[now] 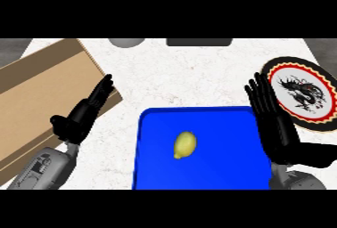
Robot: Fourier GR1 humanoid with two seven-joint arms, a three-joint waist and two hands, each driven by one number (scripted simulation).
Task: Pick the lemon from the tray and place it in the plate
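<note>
A yellow lemon (185, 144) lies near the middle of the blue tray (154, 173) at the front of the counter. A round plate (302, 93) with a black, red and white dragon pattern sits at the right edge, beyond the tray's far right corner. My right hand (275, 124) stands open at the tray's right side, fingers pointing up, between the tray and the plate and overlapping the plate's left rim. My left hand (82, 116) is open to the left of the tray, fingers straight, holding nothing.
An open tan cardboard box (39, 89) lies diagonally at the left, under my left hand. A grey round object (126, 42) and a dark flat object (199, 42) sit at the counter's far edge. White marbled counter (184, 75) lies between them and the tray.
</note>
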